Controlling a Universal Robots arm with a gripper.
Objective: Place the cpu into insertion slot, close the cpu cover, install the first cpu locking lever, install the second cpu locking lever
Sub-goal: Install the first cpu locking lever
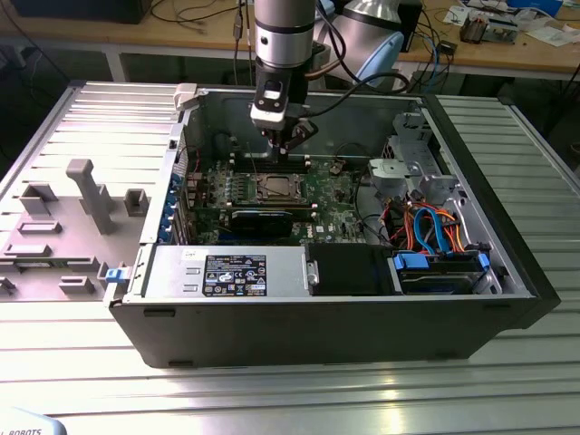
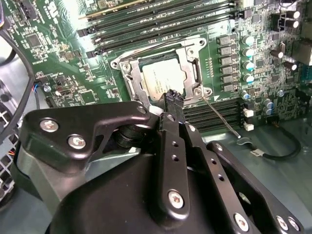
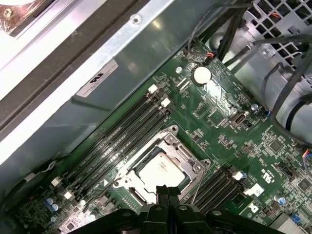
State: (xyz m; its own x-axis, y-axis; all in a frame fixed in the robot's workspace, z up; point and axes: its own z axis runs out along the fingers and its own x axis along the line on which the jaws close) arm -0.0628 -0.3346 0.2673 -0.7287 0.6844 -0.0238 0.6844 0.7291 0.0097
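Ribbed metal bench, square silvery cpu framed by cpu cover, gripper jaws together

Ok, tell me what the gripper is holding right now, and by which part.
Nothing is held. The gripper is shut with nothing between its fingers, its tips just over the edge of the seated cpu.
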